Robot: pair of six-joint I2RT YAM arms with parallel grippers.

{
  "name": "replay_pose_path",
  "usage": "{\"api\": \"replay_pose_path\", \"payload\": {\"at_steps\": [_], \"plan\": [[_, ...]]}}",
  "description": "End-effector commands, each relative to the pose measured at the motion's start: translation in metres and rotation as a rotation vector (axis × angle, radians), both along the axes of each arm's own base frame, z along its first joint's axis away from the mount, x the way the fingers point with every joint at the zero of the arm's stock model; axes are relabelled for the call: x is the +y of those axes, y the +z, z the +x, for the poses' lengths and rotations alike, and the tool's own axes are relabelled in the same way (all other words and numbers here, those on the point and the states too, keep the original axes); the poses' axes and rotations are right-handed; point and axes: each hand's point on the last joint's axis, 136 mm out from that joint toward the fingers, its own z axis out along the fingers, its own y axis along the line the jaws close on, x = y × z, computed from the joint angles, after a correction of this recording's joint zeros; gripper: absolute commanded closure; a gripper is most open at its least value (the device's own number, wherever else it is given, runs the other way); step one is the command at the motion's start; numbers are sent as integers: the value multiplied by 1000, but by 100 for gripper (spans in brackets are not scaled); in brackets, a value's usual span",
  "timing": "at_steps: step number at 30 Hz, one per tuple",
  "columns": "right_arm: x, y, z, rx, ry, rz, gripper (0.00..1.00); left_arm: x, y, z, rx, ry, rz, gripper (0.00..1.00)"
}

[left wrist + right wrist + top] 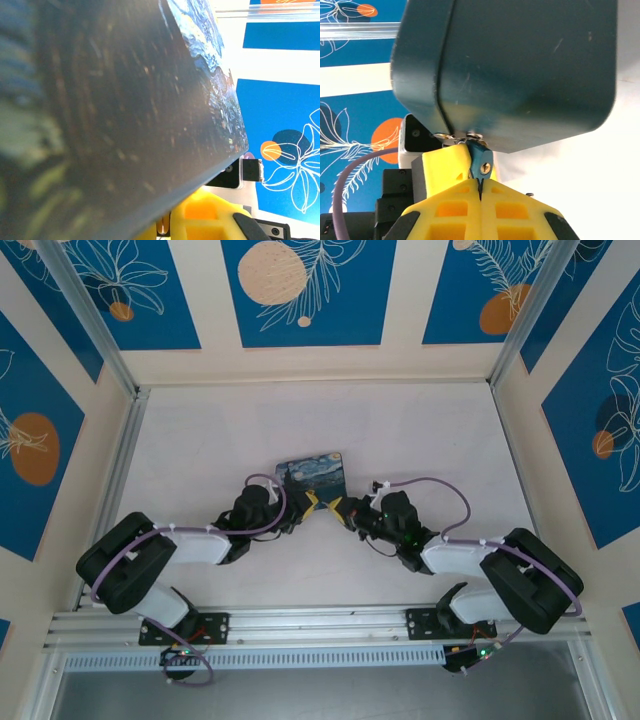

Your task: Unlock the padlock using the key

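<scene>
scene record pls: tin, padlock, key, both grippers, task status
tin: mid-table, painted lid up, just beyond both grippers
padlock: at the tin's near edge below the seam, brass keyhole showing
left gripper: shut on padlock, a yellow finger on either side of its body
right gripper: shut, tips just under the padlock
key: probably the thin sliver between the right tips; too small to be sure
status: keyhole looks empty, key not yet inserted

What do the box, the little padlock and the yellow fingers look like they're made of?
Box: probably painted tin, smooth dark teal, soft sheen, seamed lid edge.
Padlock: blue-coated body, likely metal, brassy keyhole.
Fingers: matte yellow plastic, it seems, with moulded recesses.
</scene>
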Motion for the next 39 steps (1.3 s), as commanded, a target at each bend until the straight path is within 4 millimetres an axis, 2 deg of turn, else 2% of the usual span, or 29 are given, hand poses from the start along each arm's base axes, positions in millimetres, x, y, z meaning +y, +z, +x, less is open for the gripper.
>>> {"api": "replay_pose_path", "payload": {"at_steps": [1, 8, 24, 39], "plan": [[0, -8, -1, 12, 11, -39, 100, -2, 26, 9, -54, 17, -59, 100], [8, -11, 3, 24, 19, -26, 100, -2, 28, 10, -56, 17, -61, 100], [18, 3, 12, -1, 31, -4, 100, -2, 27, 9, -55, 14, -56, 100], [9, 1, 7, 0, 19, -15, 100, 0, 22, 9, -49, 20, -40, 100]]}}
